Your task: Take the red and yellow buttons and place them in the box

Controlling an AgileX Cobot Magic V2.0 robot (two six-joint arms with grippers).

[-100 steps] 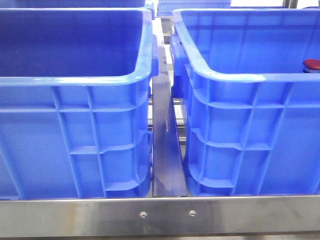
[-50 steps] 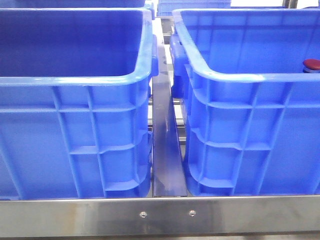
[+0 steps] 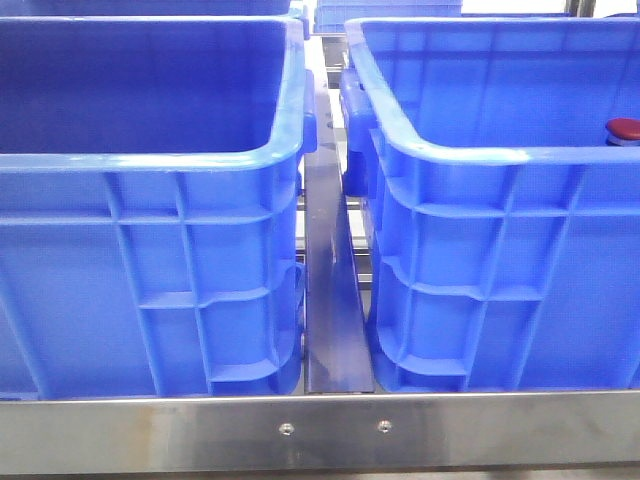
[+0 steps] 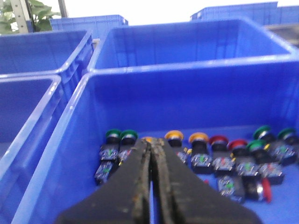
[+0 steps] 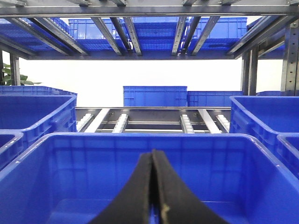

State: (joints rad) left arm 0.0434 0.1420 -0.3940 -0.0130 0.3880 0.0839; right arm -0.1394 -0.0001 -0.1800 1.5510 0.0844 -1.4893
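- Left end effector: fingers pressed together, nothing between them, poised over a crate of buttons, likely lined up for a descent onto the row below.
- Just beyond its tips lie the buttons on the crate floor: yellow at about 12 o'clock from the tips, red toward 2 o'clock, green ones at 10 o'clock; all untouched, so picking has not begun.
- Right end effector: also clenched and empty, over a crate whose visible floor looks bare; this may be the target box, though I cannot be sure.
- Only the left wrist view shows the button row; the front view shows just one red cap at 3 o'clock behind the right crate's rim, and neither arm.
- Only the right wrist view shows the roller rack farther back.
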